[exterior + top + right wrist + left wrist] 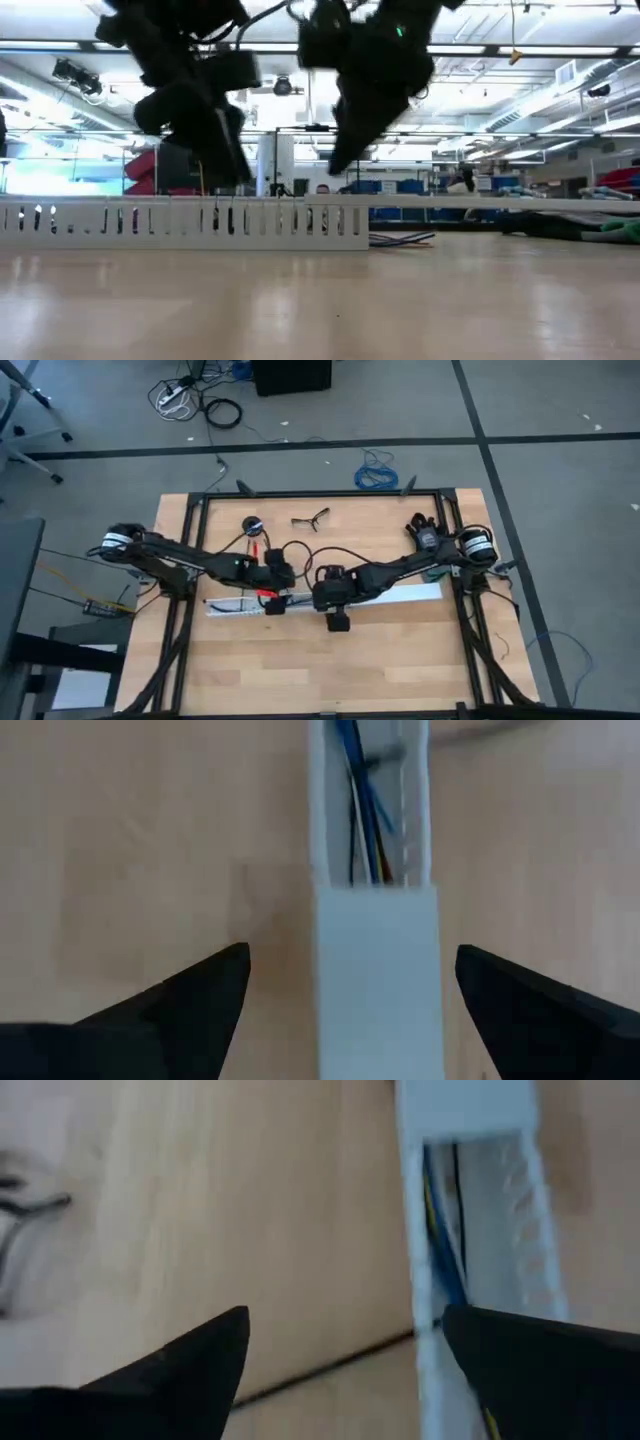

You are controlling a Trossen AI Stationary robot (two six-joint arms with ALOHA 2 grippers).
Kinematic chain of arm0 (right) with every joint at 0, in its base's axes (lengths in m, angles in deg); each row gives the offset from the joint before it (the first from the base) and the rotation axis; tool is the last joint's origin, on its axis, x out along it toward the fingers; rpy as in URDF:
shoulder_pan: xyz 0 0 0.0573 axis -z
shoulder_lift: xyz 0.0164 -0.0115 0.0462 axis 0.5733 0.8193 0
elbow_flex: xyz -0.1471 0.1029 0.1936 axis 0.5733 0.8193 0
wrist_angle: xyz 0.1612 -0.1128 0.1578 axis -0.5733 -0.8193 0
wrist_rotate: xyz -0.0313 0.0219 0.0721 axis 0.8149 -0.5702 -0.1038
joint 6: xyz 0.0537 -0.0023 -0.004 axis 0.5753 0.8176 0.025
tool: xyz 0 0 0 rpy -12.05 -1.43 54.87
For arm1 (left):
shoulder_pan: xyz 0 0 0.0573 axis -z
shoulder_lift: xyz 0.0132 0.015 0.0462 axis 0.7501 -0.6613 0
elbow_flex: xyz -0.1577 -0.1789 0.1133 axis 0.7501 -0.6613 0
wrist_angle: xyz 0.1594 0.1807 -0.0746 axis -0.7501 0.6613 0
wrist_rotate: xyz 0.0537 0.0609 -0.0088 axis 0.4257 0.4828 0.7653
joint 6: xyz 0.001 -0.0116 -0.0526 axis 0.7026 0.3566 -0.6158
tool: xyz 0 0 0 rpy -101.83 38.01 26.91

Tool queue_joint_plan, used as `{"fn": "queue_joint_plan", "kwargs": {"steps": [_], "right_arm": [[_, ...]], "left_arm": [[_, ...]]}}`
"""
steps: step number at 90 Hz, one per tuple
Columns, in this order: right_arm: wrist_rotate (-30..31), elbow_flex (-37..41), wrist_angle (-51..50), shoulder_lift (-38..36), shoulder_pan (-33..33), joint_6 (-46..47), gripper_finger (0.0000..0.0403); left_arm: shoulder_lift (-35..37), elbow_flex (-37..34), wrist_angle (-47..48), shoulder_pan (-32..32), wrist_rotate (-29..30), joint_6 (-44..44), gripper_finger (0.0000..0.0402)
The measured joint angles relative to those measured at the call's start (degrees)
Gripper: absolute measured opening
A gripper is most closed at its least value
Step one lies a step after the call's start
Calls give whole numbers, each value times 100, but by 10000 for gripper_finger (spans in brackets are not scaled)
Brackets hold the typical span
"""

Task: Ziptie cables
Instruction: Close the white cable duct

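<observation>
The left gripper [340, 1370] has its two dark fingers wide apart. One finger [540, 1370] sits over the edge of the white slotted strip [480, 1230], and the other is over bare wood. The right gripper [345, 1005] also has its fingers spread apart, one on each side of the strip [375, 970], and it holds nothing.

The cables [365, 810] lie inside the open channel of the strip. They look blue, dark and a bit yellow there. In the right wrist view, a solid white cover closes the part of the strip nearest the fingers, and the cables come out from under it.

In the high view, both grippers meet near the middle of the frame. The left gripper [275, 595] is just left of the right gripper [325, 595], and both hang over the long white strip [420, 592] that runs left to right across the wooden table [300, 670]. In the low view, the strip [180, 222] stands on the table at the left and middle of the frame, with the two arms dark above it.

A blue coiled cable [378, 472] lies on the floor above the table in the high view.
</observation>
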Motion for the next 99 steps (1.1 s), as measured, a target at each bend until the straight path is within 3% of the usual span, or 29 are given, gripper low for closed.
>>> {"fn": "queue_joint_plan", "kwargs": {"steps": [17,27,35,50,54,75,99], "right_arm": [[50,-147,-103,-11,-183,42,339],[427,-147,-281,-11,-249,56,296],[690,-147,-323,-11,-257,64,232],[590,-147,-348,-4,-173,44,46],[543,-147,-349,7,-138,-1,20],[528,-138,-367,16,39,-44,2],[279,350,-278,20,252,80,1]], "left_arm": [[106,-459,207,-104,-405,-99,325],[422,-546,106,-72,-482,-157,316],[679,-586,83,-74,-486,-154,309],[616,-593,132,-61,-715,-146,302],[503,-593,13,-61,-832,-138,300],[70,-598,-430,-61,-1105,3,298],[67,-569,-949,-61,-1103,250,298]]}}
